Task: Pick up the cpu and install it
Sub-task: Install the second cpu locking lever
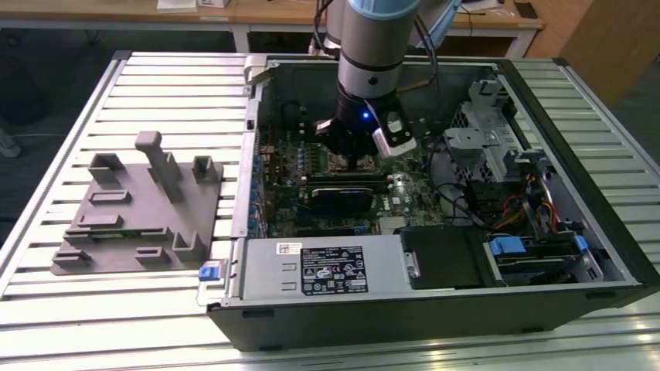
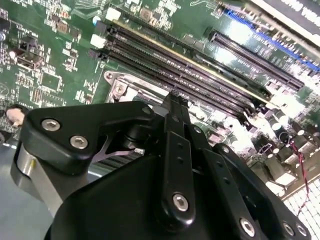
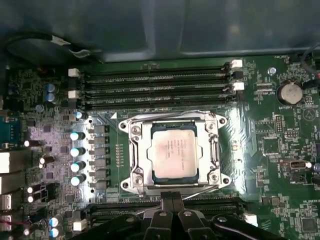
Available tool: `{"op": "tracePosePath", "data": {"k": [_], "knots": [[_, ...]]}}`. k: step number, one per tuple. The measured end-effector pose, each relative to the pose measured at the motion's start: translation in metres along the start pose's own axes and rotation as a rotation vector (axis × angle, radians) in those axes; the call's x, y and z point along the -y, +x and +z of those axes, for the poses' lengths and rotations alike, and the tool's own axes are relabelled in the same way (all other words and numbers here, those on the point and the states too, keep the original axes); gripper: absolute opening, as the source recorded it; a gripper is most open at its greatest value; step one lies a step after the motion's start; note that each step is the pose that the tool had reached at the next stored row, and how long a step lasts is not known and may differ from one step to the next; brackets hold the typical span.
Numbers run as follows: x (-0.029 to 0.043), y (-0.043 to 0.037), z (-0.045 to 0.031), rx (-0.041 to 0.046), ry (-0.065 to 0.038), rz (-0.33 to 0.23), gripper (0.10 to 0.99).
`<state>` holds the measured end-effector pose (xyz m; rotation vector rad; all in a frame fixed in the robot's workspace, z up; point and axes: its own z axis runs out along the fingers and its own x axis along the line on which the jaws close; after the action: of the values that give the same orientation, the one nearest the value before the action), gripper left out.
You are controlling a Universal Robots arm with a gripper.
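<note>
Hovering inside the open computer case [image 1: 577, 255], the gripper [image 1: 356, 164] hangs from the arm [image 1: 376, 46] above the motherboard [image 1: 413, 201], just above the socket area. In the first wrist view the two black fingers [image 3: 168, 205] meet side by side at the near edge of the socket [image 3: 131, 150], pressed together with nothing between them; the second wrist view shows the same fingers [image 2: 176, 125] closed to one narrow blade over the board.

The cpu [image 3: 174, 152] lies flat inside the socket, just beyond the fingertips and apart from them. It is a small square chip with a dull silvery metal top and a thin dark edge, framed on all sides by the bright metal socket bracket with a screw at each corner.

Beyond the socket run four long black memory slots [image 3: 155, 85]; another bank of slots [image 3: 210, 206] lies on the near side, partly behind the fingers. A column of silver-topped capacitors [image 3: 76, 157] stands beside the socket, and a coin cell battery [image 3: 290, 92] sits at the far corner of the board.

In the exterior view, a silver-grey power supply [image 1: 320, 267] with a white label fills the case's near edge, drive bays [image 1: 495, 147] sit toward the exterior view's right, and a grey moulded fixture [image 1: 144, 205] rests on the slatted table [image 1: 62, 309] at the exterior view's left.
</note>
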<state>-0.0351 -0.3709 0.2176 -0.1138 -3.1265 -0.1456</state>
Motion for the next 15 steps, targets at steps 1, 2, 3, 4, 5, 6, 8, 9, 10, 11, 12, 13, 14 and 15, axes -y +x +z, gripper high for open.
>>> {"op": "tracePosePath", "data": {"k": [1,2,3,4,5,6,8,9,10,11,12,13,14,15], "knots": [[0.0031,-0.0002,-0.0002,-0.0014,-0.012,0.0,0.106],[0.0048,-0.0003,-0.0003,-0.0019,-0.016,0.0,0.106],[0.0066,-0.0004,-0.0005,-0.0023,-0.021,0.0,0.106],[0.0085,-0.0003,-0.0007,-0.0025,-0.024,0.0,0.106],[0.0101,-0.0002,-0.0009,-0.0027,-0.026,0.0,0.106],[0.0115,0.0001,-0.001,-0.0028,-0.028,0.0,0.106],[0.0135,0.0015,-0.0012,-0.0033,-0.034,0.0,0.106],[0.0141,0.0024,-0.0012,-0.0036,-0.038,0.0,0.106],[0.0146,0.0038,-0.0012,-0.0039,-0.042,0.0,0.106],[0.015,0.0058,-0.0013,-0.0042,-0.045,0.0,0.106],[0.0155,0.0075,-0.0013,-0.0044,-0.048,0.0,0.106],[0.0159,0.009,-0.0013,-0.0045,-0.05,0.0,0.106],[0.0162,0.0099,-0.0011,-0.0046,-0.052,0.0,0.106],[0.0163,0.0103,-0.0007,-0.0047,-0.053,0.0,0.106]]}}
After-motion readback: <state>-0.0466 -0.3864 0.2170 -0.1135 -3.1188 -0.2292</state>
